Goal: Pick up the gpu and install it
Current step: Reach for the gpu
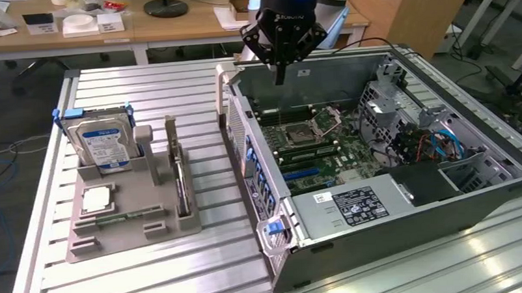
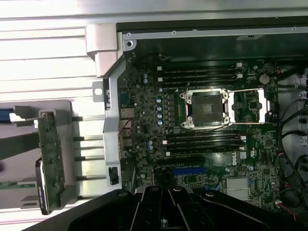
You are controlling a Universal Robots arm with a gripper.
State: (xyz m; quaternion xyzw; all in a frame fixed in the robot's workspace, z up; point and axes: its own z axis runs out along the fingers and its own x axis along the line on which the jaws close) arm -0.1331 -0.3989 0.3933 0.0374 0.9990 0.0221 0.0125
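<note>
The gpu (image 1: 182,182) stands on its edge in a slot of the grey holder (image 1: 129,223), on the exterior view's left of the open computer case (image 1: 471,207). In the wrist view the gpu (image 2: 51,154) shows its green board face, with a dark shroud behind it. My black gripper (image 1: 281,79) hangs above the far end of the case, over the motherboard (image 1: 317,141), well apart from the gpu. Its fingers meet in a point with nothing between them. A blue card slot (image 2: 195,170) lies on the motherboard close to the gripper (image 2: 166,202).
A silver hard drive (image 1: 104,145) with a blue-white label stands at the holder's far end, and a square CPU chip (image 1: 98,199) lies flat on it. The case's raised side wall (image 1: 249,166) stands between holder and motherboard. Desks with clutter (image 1: 83,25) stand behind.
</note>
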